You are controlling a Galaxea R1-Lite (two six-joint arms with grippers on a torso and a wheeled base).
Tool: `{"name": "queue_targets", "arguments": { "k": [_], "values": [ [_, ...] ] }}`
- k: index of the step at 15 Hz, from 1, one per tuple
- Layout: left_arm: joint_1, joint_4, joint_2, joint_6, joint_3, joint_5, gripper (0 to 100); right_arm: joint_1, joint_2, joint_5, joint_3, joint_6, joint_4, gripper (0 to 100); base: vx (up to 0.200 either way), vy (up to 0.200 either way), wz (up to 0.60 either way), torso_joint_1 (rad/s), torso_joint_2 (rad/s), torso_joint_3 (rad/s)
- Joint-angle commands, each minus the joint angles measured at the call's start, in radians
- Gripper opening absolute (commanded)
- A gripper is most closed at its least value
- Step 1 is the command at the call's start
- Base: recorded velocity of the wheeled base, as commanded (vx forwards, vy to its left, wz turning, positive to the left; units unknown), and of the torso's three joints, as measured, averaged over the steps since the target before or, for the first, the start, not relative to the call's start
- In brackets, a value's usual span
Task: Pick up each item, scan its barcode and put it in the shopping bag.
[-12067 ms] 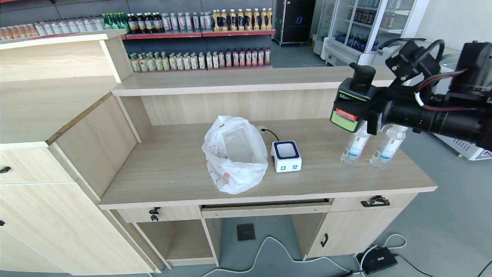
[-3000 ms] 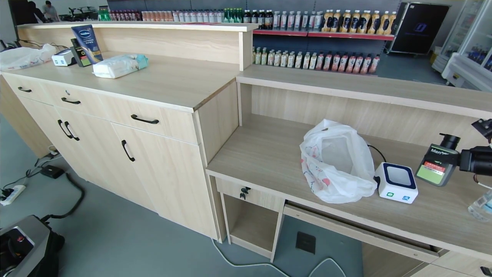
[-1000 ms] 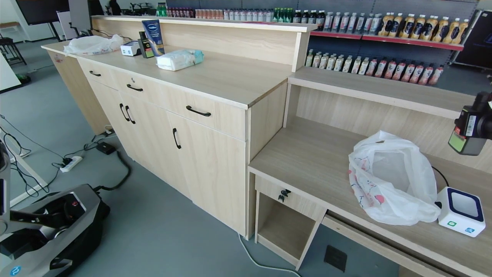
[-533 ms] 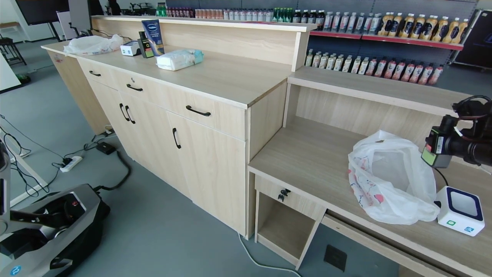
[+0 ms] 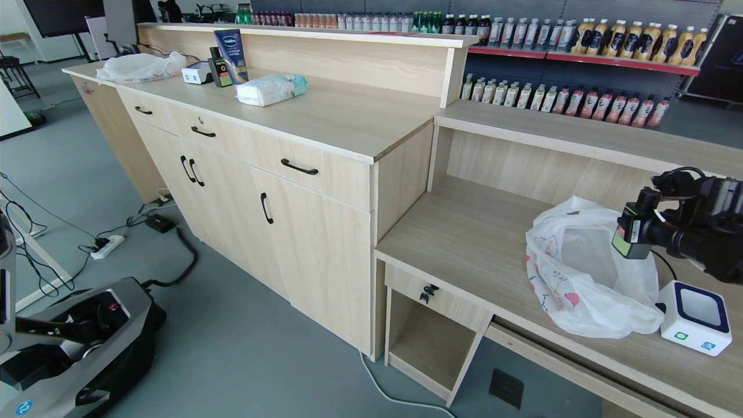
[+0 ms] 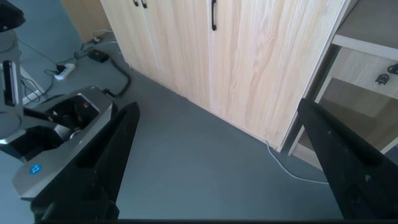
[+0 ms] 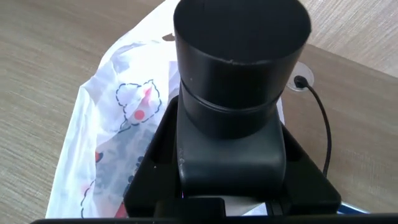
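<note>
Pale wood-grain table (image 5: 464, 244) at the frame's right carries a thin, crinkled white plastic shopping bag (image 5: 572, 290), mouth slumped open, beside a boxy white scanner (image 5: 693, 316). The right claw (image 5: 649, 230), clamped on a squarish dark pump bottle (image 5: 630, 233) with green label, hangs over that mouth; best to lower it well inside the limp film before releasing.

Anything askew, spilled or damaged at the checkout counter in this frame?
Nothing stands out. The right gripper holds the dark pump bottle over the open shopping bag, and the scanner sits flat beside the bag.
</note>
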Motion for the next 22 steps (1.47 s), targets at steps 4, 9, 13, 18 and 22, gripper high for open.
{"name": "queue_targets", "arguments": {
  "k": [4,9,13,18,22],
  "values": [
    [-0.001,0.000,0.000,0.000,0.000,0.000,100,0.003,0.078,0.025,0.015,-0.007,-0.070,0,0.000,0.000,0.00,0.000,0.00,0.000],
    [0.001,0.000,0.000,0.000,0.000,0.000,100,0.017,0.170,0.146,0.010,-0.072,-0.196,0,0.000,0.000,0.00,0.000,0.00,0.000],
    [0.001,0.000,0.000,0.000,0.000,0.000,100,0.018,0.230,0.221,-0.022,-0.073,-0.242,0,0.000,0.000,0.00,0.000,0.00,0.000],
    [-0.001,0.000,0.000,0.000,0.000,0.000,100,0.060,0.280,0.232,-0.056,-0.072,-0.297,0,0.000,0.000,0.00,0.000,0.00,0.000],
    [0.001,0.000,0.000,0.000,0.000,0.000,100,0.075,0.317,0.236,-0.088,-0.078,-0.308,0,0.000,0.000,0.00,0.000,0.00,0.000]
  ]
}}
